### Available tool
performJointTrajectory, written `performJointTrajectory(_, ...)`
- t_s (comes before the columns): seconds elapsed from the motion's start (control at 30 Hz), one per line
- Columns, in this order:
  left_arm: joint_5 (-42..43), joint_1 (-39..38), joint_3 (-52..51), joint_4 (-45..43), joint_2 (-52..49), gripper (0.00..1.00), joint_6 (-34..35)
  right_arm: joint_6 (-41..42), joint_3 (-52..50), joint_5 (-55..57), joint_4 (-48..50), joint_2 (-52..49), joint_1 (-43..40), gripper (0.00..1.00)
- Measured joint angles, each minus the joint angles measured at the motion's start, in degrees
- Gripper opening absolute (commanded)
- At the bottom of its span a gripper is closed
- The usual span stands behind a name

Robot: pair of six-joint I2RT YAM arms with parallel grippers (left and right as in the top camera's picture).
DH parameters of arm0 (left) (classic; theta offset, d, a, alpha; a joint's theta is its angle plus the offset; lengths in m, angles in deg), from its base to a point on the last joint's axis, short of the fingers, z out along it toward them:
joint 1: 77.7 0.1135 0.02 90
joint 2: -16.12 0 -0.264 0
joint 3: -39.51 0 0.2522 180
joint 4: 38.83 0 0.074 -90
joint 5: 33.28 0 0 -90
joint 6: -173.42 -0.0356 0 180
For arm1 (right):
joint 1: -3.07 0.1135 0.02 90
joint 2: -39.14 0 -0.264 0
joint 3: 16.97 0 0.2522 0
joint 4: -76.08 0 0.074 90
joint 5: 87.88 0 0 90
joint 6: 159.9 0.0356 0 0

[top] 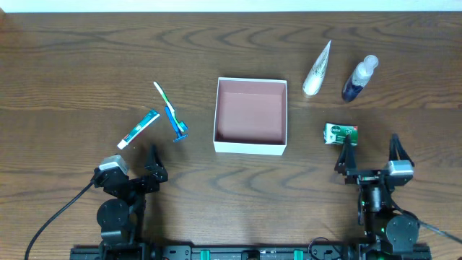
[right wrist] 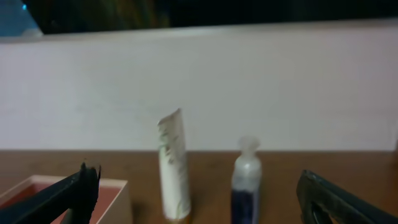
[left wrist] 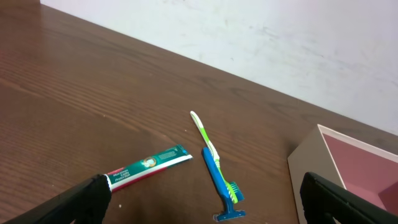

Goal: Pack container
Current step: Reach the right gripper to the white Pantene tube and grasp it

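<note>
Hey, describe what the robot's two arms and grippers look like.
The left arm and right arm are black, with round joint housings and a light grey block at each wrist. The left gripper and right gripper have flat matte black fingers. A thin black cable runs from the left base.

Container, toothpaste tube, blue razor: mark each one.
container [top: 250, 148]: overhead view, on its white front wall.
toothpaste tube [left wrist: 149, 164]: left wrist view, middle of the tube body.
blue razor [left wrist: 213, 174]: left wrist view, on the handle.
</note>
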Motion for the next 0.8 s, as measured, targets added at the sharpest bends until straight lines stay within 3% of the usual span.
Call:
performJointTrajectory(0.17, 0.0, 0.0, 0.0, -0.02, 0.02, 0.98, -0.02, 0.98, 6.05, -2.58, -0.83, -11.76, 0.0, 0.99)
performJointTrajectory(0.3, 0.0, 0.0, 0.0, -0.02, 0.02, 0.98, -0.02, 1.33, 17.16, -5.95, -1.55, -25.42, 0.0, 0.99)
performJointTrajectory(0.6, 0.0, 0.0, -0.02, 0.0, 0.0, 0.98, -0.39, 1.2, 55.89, -18.95, -25.29, -60.02, 1.07, 0.99)
performJointTrajectory(0.8, 0.0, 0.0, -0.02, -0.04, 0.02, 0.98, -0.42, 1.07, 71.69, -30.45, -24.17, -74.18, 1.33, 0.99)
